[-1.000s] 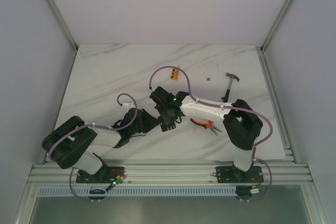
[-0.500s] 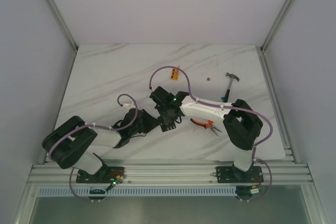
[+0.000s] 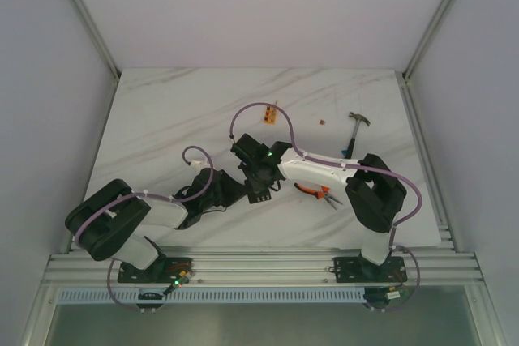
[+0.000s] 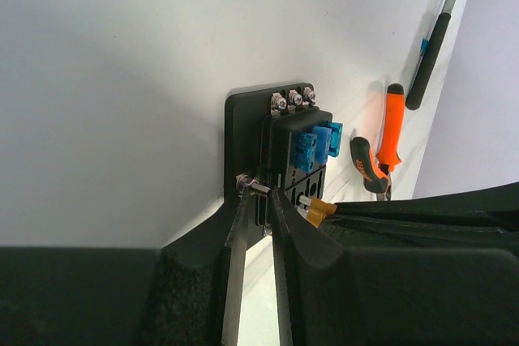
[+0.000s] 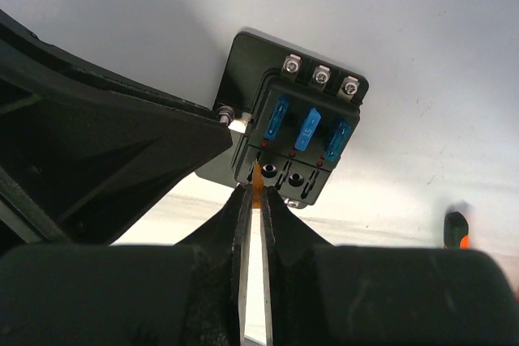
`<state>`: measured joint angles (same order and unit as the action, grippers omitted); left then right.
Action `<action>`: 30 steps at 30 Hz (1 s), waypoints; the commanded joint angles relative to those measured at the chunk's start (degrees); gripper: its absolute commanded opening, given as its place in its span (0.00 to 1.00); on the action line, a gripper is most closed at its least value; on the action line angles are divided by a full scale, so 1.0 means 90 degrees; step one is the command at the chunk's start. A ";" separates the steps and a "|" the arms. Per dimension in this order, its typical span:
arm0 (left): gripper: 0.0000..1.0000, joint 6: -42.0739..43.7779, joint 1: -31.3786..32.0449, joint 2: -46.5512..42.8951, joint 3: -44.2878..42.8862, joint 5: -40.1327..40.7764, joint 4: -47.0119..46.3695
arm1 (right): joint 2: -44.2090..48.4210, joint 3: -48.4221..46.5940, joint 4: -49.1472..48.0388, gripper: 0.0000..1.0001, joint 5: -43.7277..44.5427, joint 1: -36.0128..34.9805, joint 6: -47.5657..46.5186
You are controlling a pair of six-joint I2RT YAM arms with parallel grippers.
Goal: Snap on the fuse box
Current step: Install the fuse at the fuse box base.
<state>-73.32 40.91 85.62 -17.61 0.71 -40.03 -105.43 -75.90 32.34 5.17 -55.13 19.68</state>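
**Both end effectors at the fuse box**

The fuse box (image 5: pixel 296 131) lies flat near the middle of the surface (image 3: pixel 162 119). The left end effector (image 4: pixel 258 204) clenches its edge by the side stud (image 4: pixel 251 185), from the box's 8 o'clock in the overhead view. The right end effector (image 5: pixel 258 200), just over the box, pinches an amber fuse (image 5: pixel 257 177) at an empty slot. The surface is white marble-patterned, between pale walls. Pliers (image 3: pixel 316 192) lie at the box's 3 o'clock and a hammer (image 3: pixel 357 129) at 2 o'clock. Three blue fuses (image 5: pixel 308 129) sit in the box.
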 commanded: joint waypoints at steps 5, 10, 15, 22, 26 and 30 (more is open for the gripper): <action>0.26 -0.0190 0.0026 0.0103 0.0096 0.0046 -0.0165 | 0.0134 -0.0165 0.0122 0.00 -0.0076 -0.0054 0.0025; 0.25 -0.0239 0.0024 0.0110 0.0121 0.0049 -0.0190 | 0.0030 -0.0174 0.0172 0.00 -0.0052 -0.0056 0.0029; 0.25 -0.0280 0.0042 0.0107 0.0140 0.0067 -0.0214 | -0.0050 -0.0191 0.0173 0.00 -0.0061 -0.0055 0.0048; 0.25 -0.0320 0.0063 0.0145 0.0160 0.0067 -0.0263 | -0.0128 -0.0227 0.0163 0.00 -0.0088 -0.0055 0.0088; 0.25 -0.0339 0.0071 0.0134 0.0174 0.0077 -0.0286 | -0.0158 -0.0224 0.0144 0.00 -0.0117 -0.0055 0.0135; 0.25 -0.0356 0.0084 0.0125 0.0200 0.0096 -0.0290 | -0.0220 -0.0225 0.0159 0.00 -0.0052 -0.0050 0.0162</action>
<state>-75.31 41.28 86.11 -16.75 0.75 -41.80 -105.91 -75.90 32.64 4.73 -55.20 20.18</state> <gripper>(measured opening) 0.255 0.131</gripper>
